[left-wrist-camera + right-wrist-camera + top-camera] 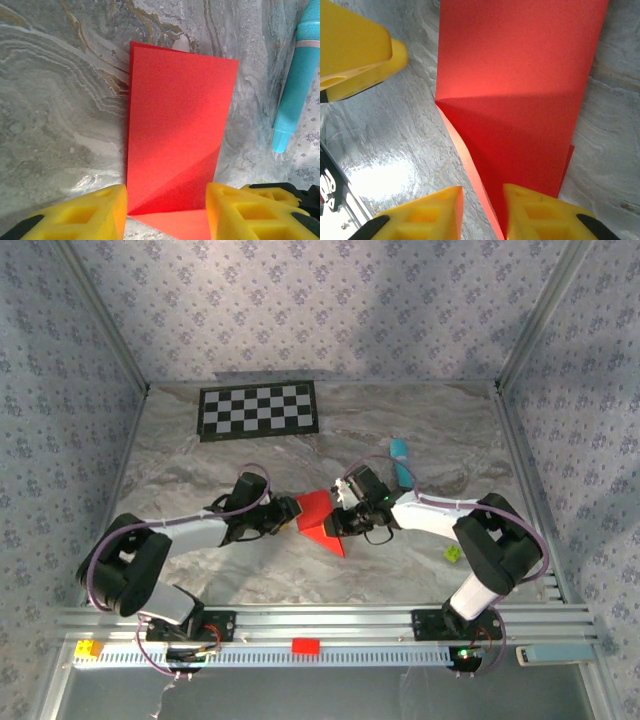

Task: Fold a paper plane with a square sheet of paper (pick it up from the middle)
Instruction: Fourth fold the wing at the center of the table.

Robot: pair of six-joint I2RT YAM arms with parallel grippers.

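**Paper** [318, 512]: red, part-folded with one diagonal crease showing, lying mid-worktop [200, 570] between the two arms.

**Left gripper** [166, 192]: fingers [100, 212] half spread, flanking the paper's near end. Grip or mere contact cannot be told.

**Right gripper** [482, 192]: fingers narrowly apart, with the paper's folded edge running into the gap. A pinch is not confirmed.

**Risks:**
- The right fingers may catch a single layer, so the fold springs open.
- Uneven pull between the arms may skew the crease or tear the thin sheet.
- The paper may slide on the smooth worktop.
- The pen [400, 460], near the right arm, may be knocked in a wide swing.
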